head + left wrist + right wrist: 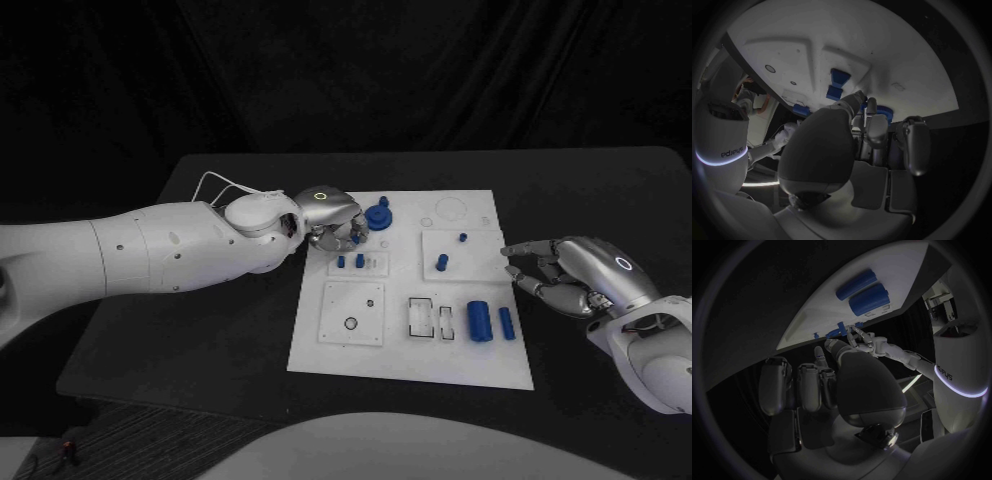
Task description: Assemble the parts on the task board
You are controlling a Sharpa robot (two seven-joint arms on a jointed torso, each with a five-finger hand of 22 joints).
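Seen from the head camera: white task board [411, 345] lying mid-table [216, 330], long side running away from the robot, dotted with small blue parts [479, 321] (two stout cylinders near the right edge, pegs farther up). Left hand [330, 214] poised over the board's far left corner, fingers curled together beside two upright pegs [351, 261], grip impossible to tell. Right hand [570, 275] just off the right edge, fingers apart, holding nothing. Bare black tabletop on every side.
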